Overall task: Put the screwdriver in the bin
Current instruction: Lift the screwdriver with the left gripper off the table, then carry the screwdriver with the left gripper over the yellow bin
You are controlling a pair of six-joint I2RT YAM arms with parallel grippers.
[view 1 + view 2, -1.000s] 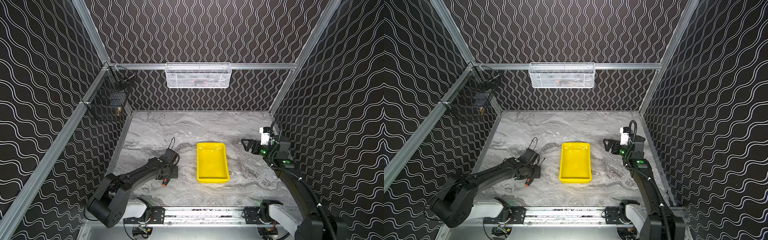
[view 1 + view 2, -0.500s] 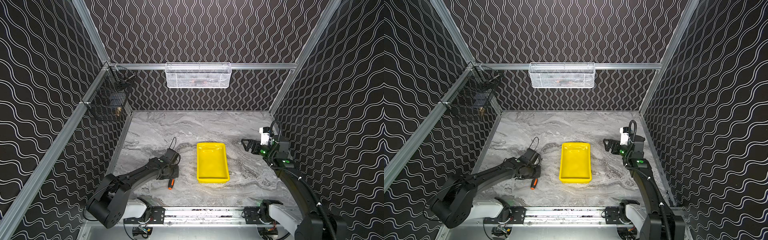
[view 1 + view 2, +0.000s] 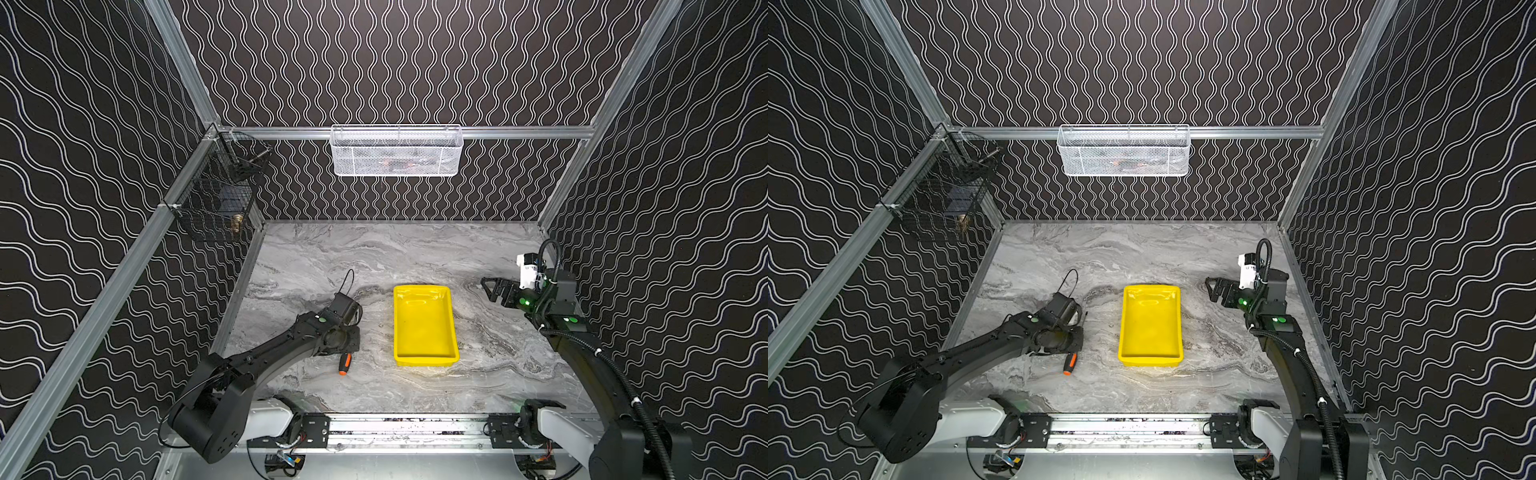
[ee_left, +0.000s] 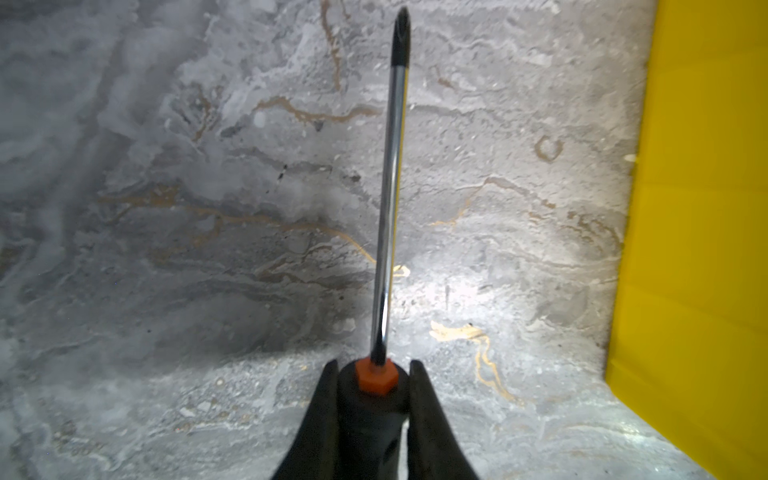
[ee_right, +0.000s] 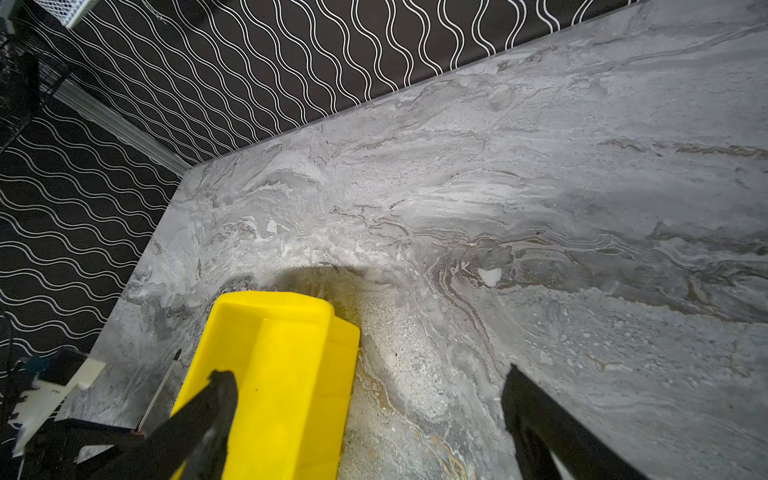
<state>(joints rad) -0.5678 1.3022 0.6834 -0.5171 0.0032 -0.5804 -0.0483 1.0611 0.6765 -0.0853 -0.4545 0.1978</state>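
The screwdriver (image 3: 344, 363) (image 3: 1070, 364) lies left of the bin, its black and orange handle end sticking out from under my left gripper (image 3: 347, 348) (image 3: 1074, 348). In the left wrist view that gripper (image 4: 372, 366) is shut on the black handle just behind the orange collar (image 4: 376, 377), and the thin shaft (image 4: 390, 187) runs straight out over the marble. Whether the tool is off the table I cannot tell. The bin (image 3: 424, 328) (image 3: 1150, 328) (image 4: 706, 208) (image 5: 282, 374) is a yellow tray, empty. My right gripper (image 3: 489, 289) (image 3: 1213, 289) (image 5: 365, 372) hangs open by the bin's far right corner.
A white mesh basket (image 3: 397, 151) hangs on the back wall and a black wire basket (image 3: 216, 203) on the left wall. Patterned walls close in three sides. The arms' metal rail (image 3: 407, 428) runs along the front edge.
My left gripper has gone from open to shut on the screwdriver's handle, and the handle's end has shifted a little to the right. The right arm has not moved.
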